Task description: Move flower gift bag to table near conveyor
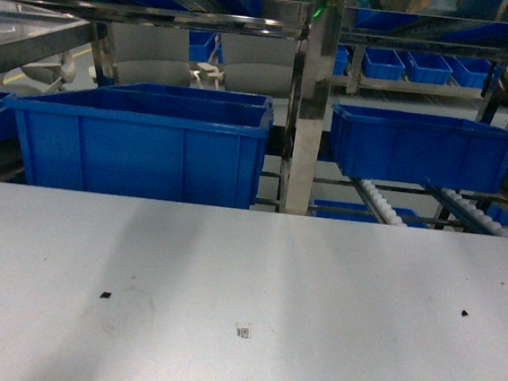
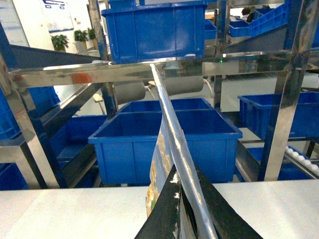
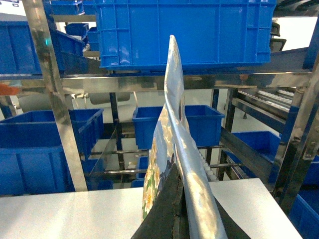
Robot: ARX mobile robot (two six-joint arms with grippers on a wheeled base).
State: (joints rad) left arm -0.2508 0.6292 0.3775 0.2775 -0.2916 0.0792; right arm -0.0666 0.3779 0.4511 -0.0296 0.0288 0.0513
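Note:
The flower gift bag does not show in the head view, and neither gripper does. In the left wrist view the flower gift bag [image 2: 167, 124] rises as a thin glossy sheet with yellow flower print, and my left gripper [image 2: 185, 174] is shut on its edge above the white table [image 2: 60, 209]. The right wrist view shows the same bag [image 3: 172, 109], flowered on its left face, pinched in my shut right gripper [image 3: 183, 185] above the table [image 3: 65, 214]. The conveyor's white rollers [image 1: 383, 206] run behind the table's far edge at the right.
A large blue bin [image 1: 141, 144] stands behind the table's far edge at left, another blue bin [image 1: 420, 148] on the roller lane at right. A steel rack post [image 1: 306, 114] stands between them. A small QR sticker [image 1: 242, 331] lies on the table [image 1: 356, 344].

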